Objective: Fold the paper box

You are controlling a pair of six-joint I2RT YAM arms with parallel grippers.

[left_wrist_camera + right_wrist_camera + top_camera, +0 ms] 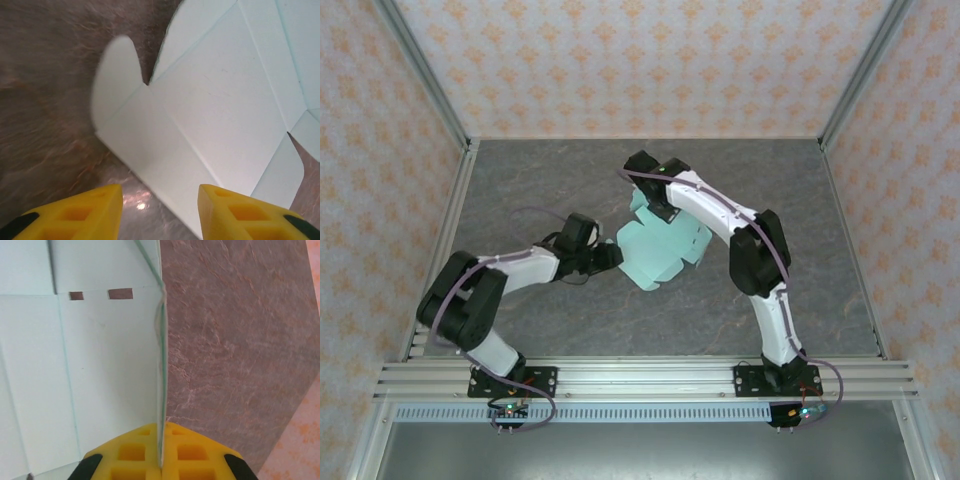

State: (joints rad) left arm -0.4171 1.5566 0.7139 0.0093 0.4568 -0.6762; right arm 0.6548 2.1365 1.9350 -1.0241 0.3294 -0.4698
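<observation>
— Room around the paper box (665,252)?
— Plenty. It lies mid-desk between the two arms, with bare grey marbled desk (620,325) on every side. The metal rail (640,378) at the near edge is well apart from it.
— Surroundings?
— Walls (640,60) on three sides, pale paper with orange motifs.
— The card itself?
— Pale mint, a die-cut sheet, mostly flat and creased into panels. It has rounded tabs (114,75) toward the left arm and two small slots (120,293). One flap stands upright.
— Fingers?
— The right gripper (161,435) has its fingers pressed together on that upright flap. The left gripper (160,192) has fingers apart at the sheet's edge, gripping nothing.
</observation>
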